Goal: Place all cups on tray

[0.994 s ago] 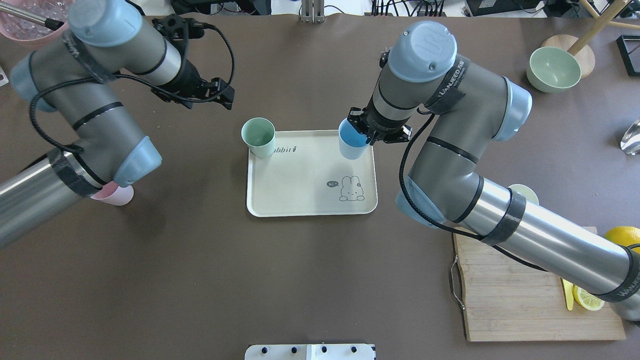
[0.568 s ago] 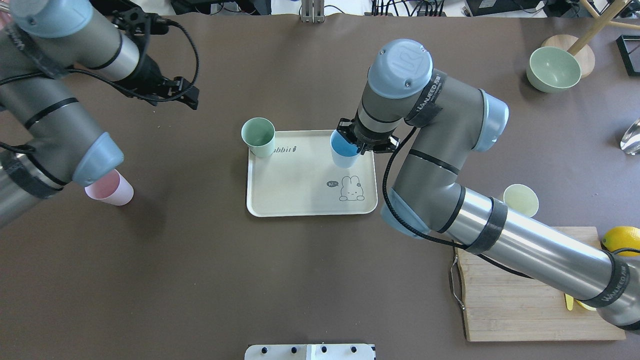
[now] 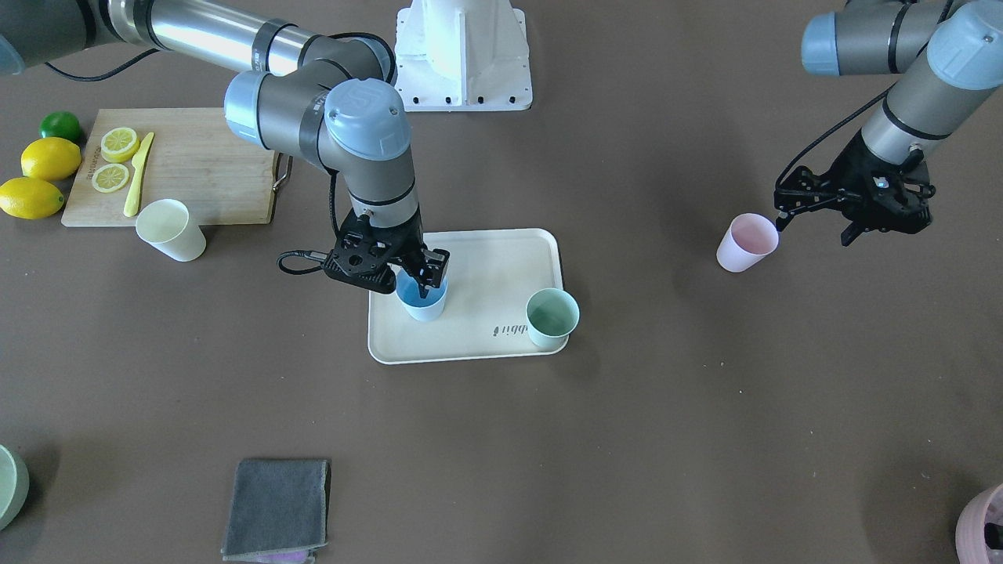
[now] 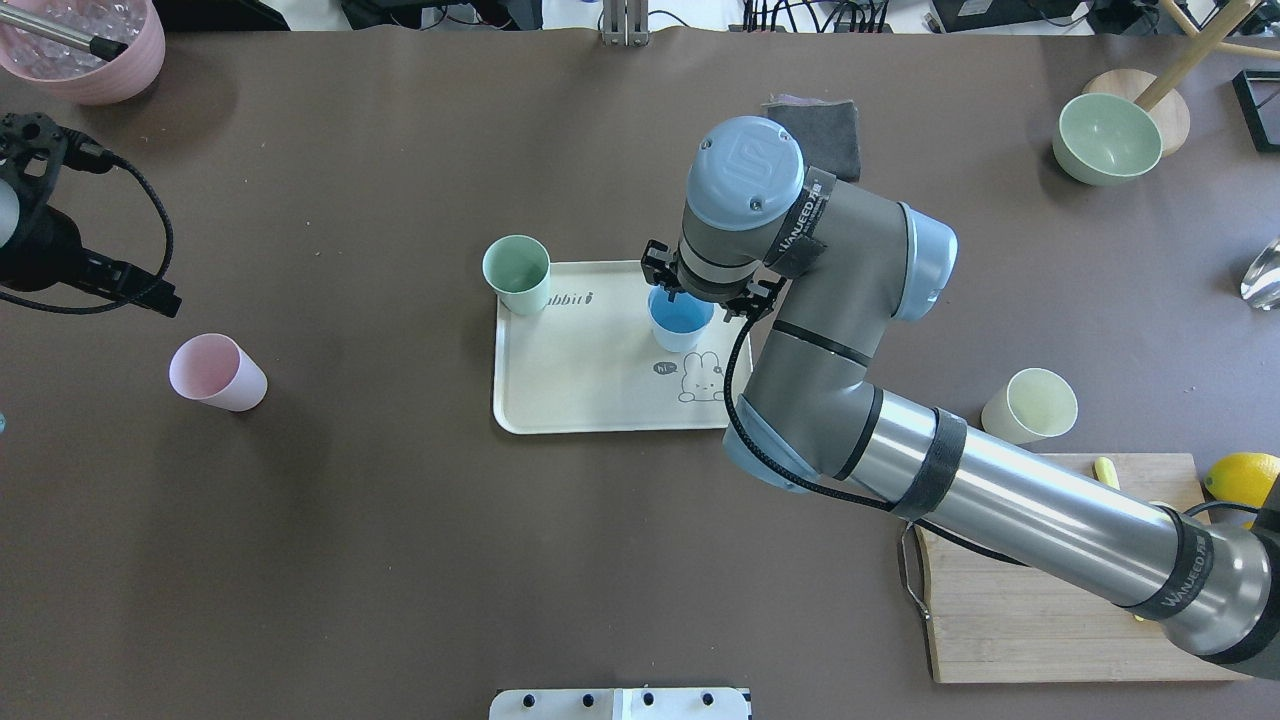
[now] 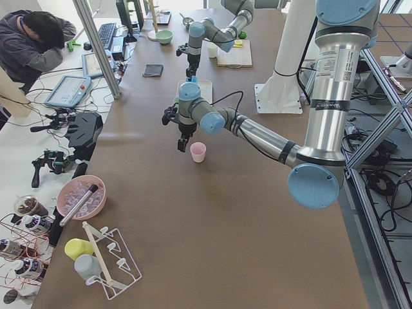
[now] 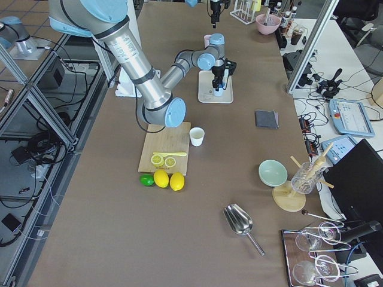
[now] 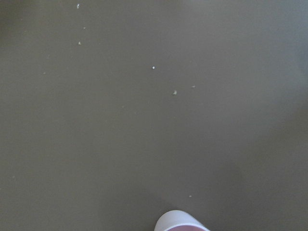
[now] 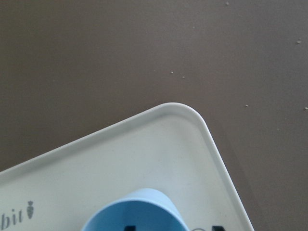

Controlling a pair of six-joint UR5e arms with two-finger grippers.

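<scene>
The cream tray (image 4: 590, 395) lies mid-table. The mint green cup (image 4: 517, 275) stands upright in its far left corner. My right gripper (image 4: 697, 297) is opening to let go of the light blue cup (image 4: 680, 322), which stands upright on the tray's right half near the rabbit drawing. The pink cup (image 4: 215, 372) stands on the table far left. My left gripper (image 3: 813, 231) is open and empty, just beyond the pink cup (image 3: 744, 243). The pale yellow cup (image 4: 1030, 405) stands by the cutting board.
A wooden cutting board (image 4: 1050, 610) with lemon slices and a yellow knife is at the near right, lemons (image 3: 47, 157) beside it. A green bowl (image 4: 1105, 138) is far right, a grey cloth (image 4: 815, 125) far centre, a pink ribbed pot (image 4: 90, 50) far left.
My right gripper carried the blue cup left and nearer, from the tray's far right corner to over the tray. My left arm swung out to the left, uncovering the pink cup.
</scene>
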